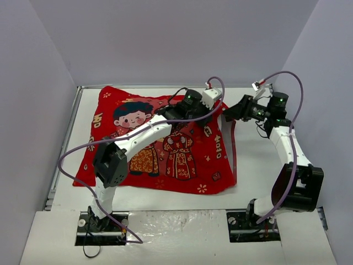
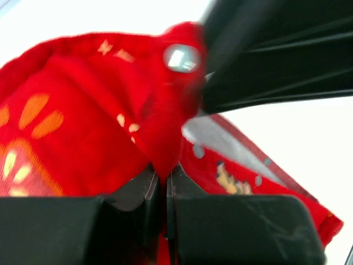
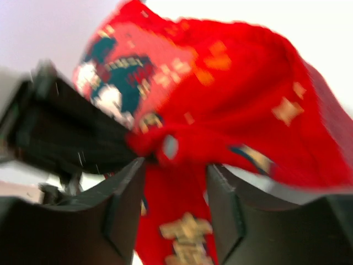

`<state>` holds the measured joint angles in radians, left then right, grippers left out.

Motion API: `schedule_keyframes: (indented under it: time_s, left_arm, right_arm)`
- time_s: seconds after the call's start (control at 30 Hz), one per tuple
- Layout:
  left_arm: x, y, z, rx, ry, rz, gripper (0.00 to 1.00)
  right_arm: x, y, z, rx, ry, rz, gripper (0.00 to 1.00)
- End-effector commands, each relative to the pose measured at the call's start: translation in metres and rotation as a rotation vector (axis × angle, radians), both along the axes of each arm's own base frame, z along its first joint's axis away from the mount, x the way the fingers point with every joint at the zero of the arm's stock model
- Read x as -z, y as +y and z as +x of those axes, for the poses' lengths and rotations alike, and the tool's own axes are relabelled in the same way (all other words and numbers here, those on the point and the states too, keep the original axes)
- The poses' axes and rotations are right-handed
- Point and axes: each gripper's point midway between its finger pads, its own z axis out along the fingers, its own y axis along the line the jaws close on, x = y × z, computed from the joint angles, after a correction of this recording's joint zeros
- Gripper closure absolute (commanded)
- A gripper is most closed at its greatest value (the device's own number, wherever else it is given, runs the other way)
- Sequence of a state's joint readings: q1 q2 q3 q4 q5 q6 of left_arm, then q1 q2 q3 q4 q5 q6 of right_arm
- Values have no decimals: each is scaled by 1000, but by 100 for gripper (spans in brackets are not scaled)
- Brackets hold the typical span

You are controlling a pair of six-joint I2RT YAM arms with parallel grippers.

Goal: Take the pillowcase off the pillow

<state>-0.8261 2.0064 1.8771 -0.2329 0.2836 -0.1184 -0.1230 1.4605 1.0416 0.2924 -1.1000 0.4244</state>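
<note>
The red pillowcase (image 1: 182, 160) with its two cartoon children lies spread over the table. My left gripper (image 1: 214, 109) is at its far right corner. In the left wrist view the left gripper (image 2: 164, 168) is shut on a pinched fold of the pillowcase (image 2: 83, 127). My right gripper (image 1: 227, 115) faces it from the right, close to the same corner. In the right wrist view the right gripper (image 3: 174, 165) stands open, with red pillowcase (image 3: 231, 94) cloth hanging loose between its fingers. The pillow is hidden inside the cover. A pale strip (image 2: 220, 138) shows at the hem; I cannot tell what it is.
White table (image 1: 259, 165) walled by grey panels on the left, back and right. Purple cables loop over both arms. The right gripper's black body (image 2: 276, 61) fills the top right of the left wrist view. The left gripper's body (image 3: 66, 132) sits left in the right wrist view.
</note>
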Motion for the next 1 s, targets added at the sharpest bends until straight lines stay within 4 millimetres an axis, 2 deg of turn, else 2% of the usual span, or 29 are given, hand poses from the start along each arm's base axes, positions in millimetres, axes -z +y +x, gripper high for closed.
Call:
schedule_keyframes:
  time_s: [0.0, 0.03, 0.07, 0.1, 0.13, 0.2, 0.3, 0.37, 0.5, 0.57, 0.6, 0.67, 0.7, 0.73, 0.9, 0.93, 0.97]
  left_arm:
    - [-41, 30, 10, -62, -41, -79, 98]
    - [-52, 36, 10, -70, -58, -98, 98]
    - [-52, 40, 10, -70, -53, -104, 98]
    - [-46, 48, 12, -81, -36, -103, 98]
    - [-55, 53, 11, -84, -46, -124, 98]
    - [-57, 57, 8, -75, -36, -139, 98]
    - [-61, 61, 8, -65, -25, -157, 98]
    - [-62, 59, 9, -59, -21, -160, 98]
    - [-66, 50, 12, -47, -1, -194, 98]
    - [-73, 47, 12, -42, 0, -217, 98]
    - [-75, 46, 13, -40, -2, -226, 98]
    - [-79, 45, 10, -26, 0, -236, 98]
    - [-82, 44, 7, -19, 1, -238, 98]
    - [-84, 45, 6, -13, 2, -240, 98]
    - [-100, 48, -2, 20, -5, -248, 98]
    - [-101, 48, -3, 23, -3, -247, 98]
    - [-101, 48, -6, 33, 3, -246, 98]
  right_arm:
    - [27, -32, -36, -40, -24, -162, 55]
    - [29, -35, -40, -48, -46, -177, 47]
    - [38, -38, -47, -49, -9, -176, 44]
    - [43, -39, -50, -50, 2, -185, 43]
    - [52, -40, -54, -45, 33, -194, 43]
    - [63, -40, -55, -13, 80, -210, 44]
    - [85, -31, -53, 10, 167, -256, 51]
    - [87, -26, -51, 12, 184, -242, 53]
    - [105, -17, -57, 9, 265, -169, 58]
    - [105, -15, -51, 14, 238, -137, 59]
    - [110, -9, -56, 13, 288, -82, 59]
    - [110, -6, -46, 23, 260, -34, 54]
    - [115, -1, -50, 26, 328, 36, 50]
    - [109, 0, -40, 30, 270, 48, 48]
    - [102, 11, -27, 25, 248, 139, 39]
    - [93, 12, -22, 20, 199, 155, 39]
    - [89, 12, -21, 31, 222, 196, 39]
